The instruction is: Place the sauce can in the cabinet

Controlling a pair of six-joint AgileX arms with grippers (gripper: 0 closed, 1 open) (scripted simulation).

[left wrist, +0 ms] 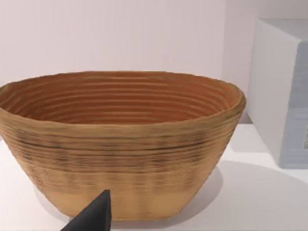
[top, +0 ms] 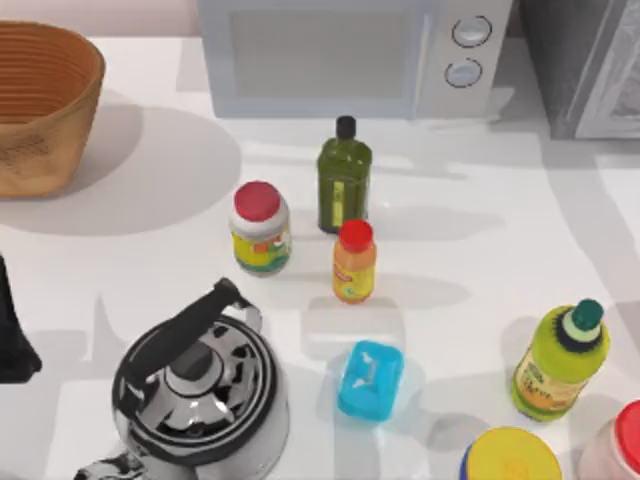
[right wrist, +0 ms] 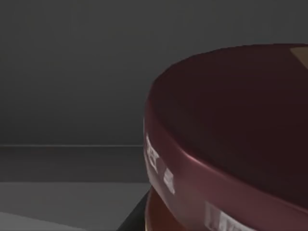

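Observation:
The sauce can [right wrist: 231, 144] looms very close in the right wrist view, showing its dark brown glossy top and a strip of orange label below. Around it is a dim grey enclosed space with a flat grey floor [right wrist: 62, 202]. The cabinet [top: 585, 60], dark speckled grey with a pale framed door, stands at the table's far right corner in the top view. My left arm [top: 12, 335] is parked at the table's left edge, and a black tip of its gripper [left wrist: 94, 216] pokes into the left wrist view.
A white microwave [top: 350, 55] stands at the back middle and a wicker basket [top: 40, 105] at the back left. A red-lidded white jar [top: 260, 228], a green bottle [top: 344, 185], a small orange bottle [top: 354, 262], a kettle [top: 200, 395], a blue tub [top: 370, 380] and a yellow-green bottle [top: 560, 362] crowd the table.

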